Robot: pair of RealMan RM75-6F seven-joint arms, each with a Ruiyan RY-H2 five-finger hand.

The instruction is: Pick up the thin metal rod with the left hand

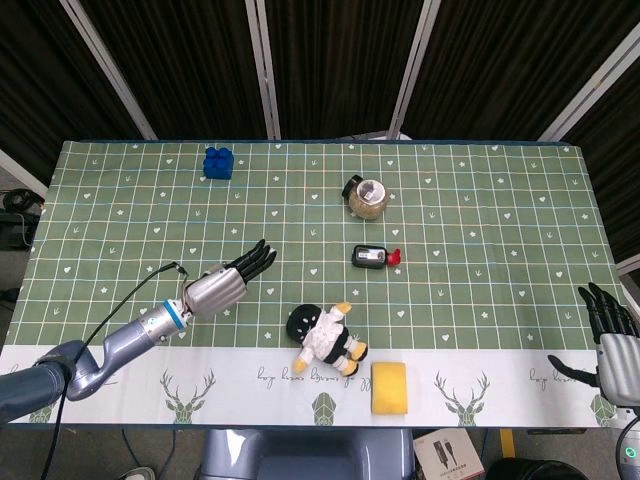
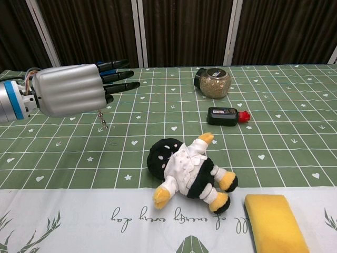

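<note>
My left hand [image 1: 222,287] [image 2: 73,95] hovers over the left middle of the green tablecloth, its fingers stretched out toward the right. The thin metal rod [image 2: 103,120] hangs down from under the hand's palm, pinched from below, with its lower end just above the cloth. The head view hides the rod beneath the hand. My right hand [image 1: 612,340] stays at the table's near right corner with fingers spread and nothing in it; the chest view does not show it.
A penguin plush [image 1: 325,338] [image 2: 187,171] lies right of the left hand. A yellow sponge [image 1: 389,387] sits at the front edge. A black bottle with a red cap [image 1: 372,257] and a grain jar [image 1: 366,197] stand mid-table. A blue brick [image 1: 218,162] is at the far left.
</note>
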